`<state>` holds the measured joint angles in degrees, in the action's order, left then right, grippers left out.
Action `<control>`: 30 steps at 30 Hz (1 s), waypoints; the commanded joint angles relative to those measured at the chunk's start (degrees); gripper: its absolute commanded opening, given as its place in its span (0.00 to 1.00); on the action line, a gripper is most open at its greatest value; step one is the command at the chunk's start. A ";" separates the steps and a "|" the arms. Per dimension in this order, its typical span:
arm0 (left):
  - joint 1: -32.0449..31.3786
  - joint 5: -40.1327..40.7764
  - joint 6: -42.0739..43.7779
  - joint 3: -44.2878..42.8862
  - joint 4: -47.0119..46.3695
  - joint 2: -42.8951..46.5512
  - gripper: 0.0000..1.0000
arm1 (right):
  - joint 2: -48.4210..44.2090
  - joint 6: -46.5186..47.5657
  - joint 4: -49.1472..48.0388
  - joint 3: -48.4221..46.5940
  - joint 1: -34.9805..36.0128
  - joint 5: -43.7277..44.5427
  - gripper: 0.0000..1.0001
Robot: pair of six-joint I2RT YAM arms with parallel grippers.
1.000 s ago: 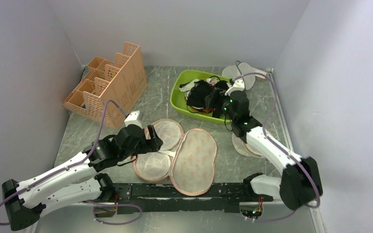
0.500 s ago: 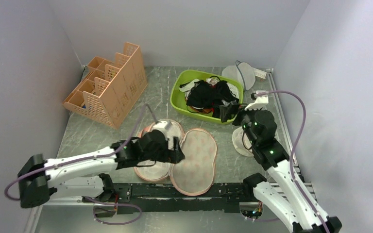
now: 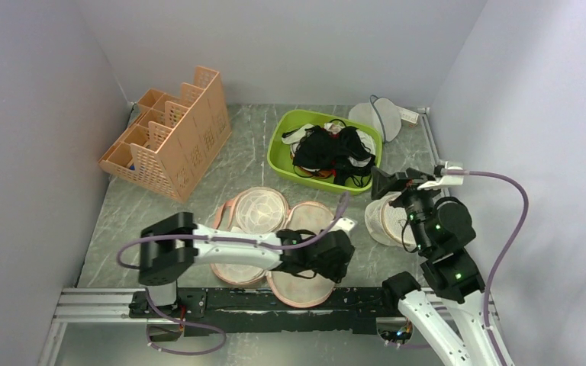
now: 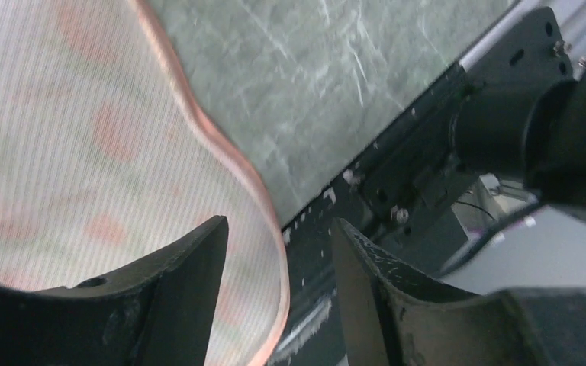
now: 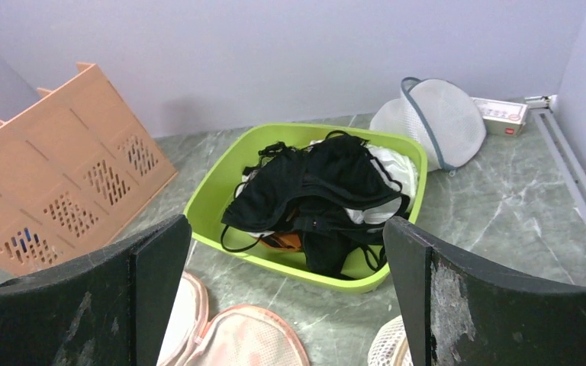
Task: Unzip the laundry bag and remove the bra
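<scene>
Left gripper [image 4: 278, 223] swung across from left of the flat beige peanut-shaped fabric pouch with pink trim [image 4: 69, 152] to its near right edge. The trim now runs below the gap between my left gripper's fingers. Left jaws narrowed from full spread, with nothing in the gap. Right gripper [image 5: 287, 222] backed up and out of the lime-green plastic tub [image 5: 221, 191]. The black soft-fabric bra [image 5: 328, 179] now lies ahead and below it, right jaws opened wider.
</scene>
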<state>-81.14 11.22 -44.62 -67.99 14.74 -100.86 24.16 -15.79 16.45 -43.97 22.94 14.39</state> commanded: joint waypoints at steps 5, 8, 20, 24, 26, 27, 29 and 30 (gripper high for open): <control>-0.54 4.09 3.94 -11.59 5.59 -12.91 0.58 | -3.28 2.19 5.76 -1.72 -0.09 3.84 1.00; -1.29 5.02 3.74 -11.98 5.84 -14.42 0.58 | -4.16 1.76 6.01 -0.86 -0.09 3.49 1.00; -2.70 11.34 2.36 -14.47 11.28 -18.95 0.28 | -3.79 1.14 6.23 -0.50 -0.06 2.64 1.00; -2.65 13.44 2.87 -14.43 12.84 -15.06 0.07 | -3.76 0.96 6.38 -0.64 -0.07 2.63 1.00; -2.56 13.33 3.12 -13.66 12.76 -11.27 0.07 | -3.89 1.04 6.38 -1.04 -0.09 2.71 1.00; -2.54 12.87 3.58 -12.54 11.92 -8.68 0.07 | -3.92 1.15 6.39 -1.21 -0.12 2.74 1.00; -2.17 11.74 4.48 -9.55 9.54 -3.14 0.07 | -3.96 1.27 6.38 -1.57 -0.07 2.83 1.00; -1.70 11.27 4.84 -7.76 8.45 -0.14 0.07 | -3.94 1.29 6.36 -1.71 -0.09 2.91 1.00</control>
<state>-83.46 21.87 -41.63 -79.35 25.28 -112.92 20.45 -14.63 21.93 -44.60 22.94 17.37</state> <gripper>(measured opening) 0.076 0.997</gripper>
